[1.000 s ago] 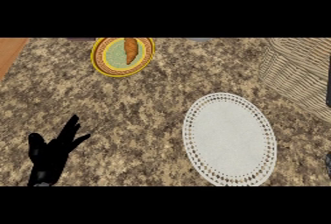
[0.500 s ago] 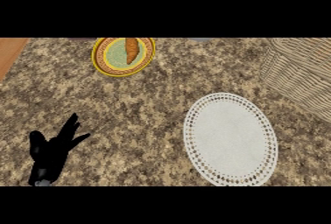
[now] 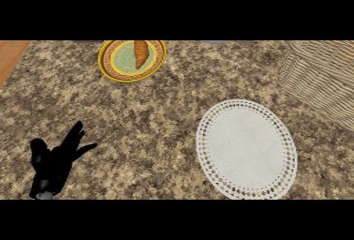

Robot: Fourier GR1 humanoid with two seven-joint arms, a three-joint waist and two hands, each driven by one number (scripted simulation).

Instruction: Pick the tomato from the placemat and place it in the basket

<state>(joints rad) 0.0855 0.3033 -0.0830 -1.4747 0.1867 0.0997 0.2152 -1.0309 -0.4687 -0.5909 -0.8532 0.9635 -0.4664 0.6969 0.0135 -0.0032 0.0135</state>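
The white lace-edged placemat (image 3: 247, 147) lies on the counter at centre right, and nothing lies on it. No tomato shows anywhere in the head view. The wicker basket (image 3: 323, 75) stands at the upper right, cut off by the frame edge; its inside is not visible. My left hand (image 3: 55, 159) rests at the lower left with its fingers spread and straight, holding nothing, far from the placemat. My right hand does not show.
A yellow-rimmed plate (image 3: 114, 60) with a green centre sits at the top left of the granite counter, with a croissant lying on it. A wooden strip (image 3: 10, 56) borders the counter at the far left.
The view has hardly shifted: the plate and the basket sit in the same places as before. The left hand holds the same pose.
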